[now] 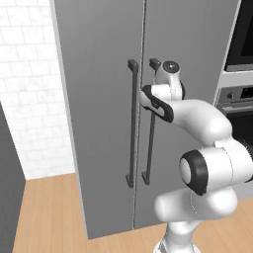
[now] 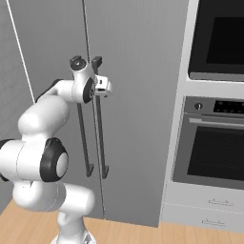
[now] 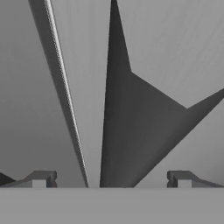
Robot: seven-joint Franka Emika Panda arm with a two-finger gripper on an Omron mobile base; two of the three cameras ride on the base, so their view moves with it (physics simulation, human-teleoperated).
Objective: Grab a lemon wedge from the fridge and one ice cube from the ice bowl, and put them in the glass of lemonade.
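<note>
The fridge (image 1: 99, 123) (image 2: 138, 119) stands in front of me with both grey doors shut. Two long black bar handles flank the door seam, the left handle (image 1: 132, 123) (image 2: 82, 143) and the right handle (image 1: 148, 148) (image 2: 100, 138). My gripper (image 2: 104, 86) (image 3: 111, 179) is open, up near the top of the right handle. In the hand view that dark bar (image 3: 113, 87) runs up between my two fingertips (image 3: 41, 178), close in front and not gripped. The lemon wedge, ice bowl and glass of lemonade are out of view.
A built-in oven (image 2: 214, 147) (image 1: 242, 104) with a black microwave (image 2: 219, 38) above it stands right of the fridge, over white drawers (image 2: 209, 212). A white tiled wall (image 1: 29, 99) and wooden floor (image 1: 49, 212) lie to the left.
</note>
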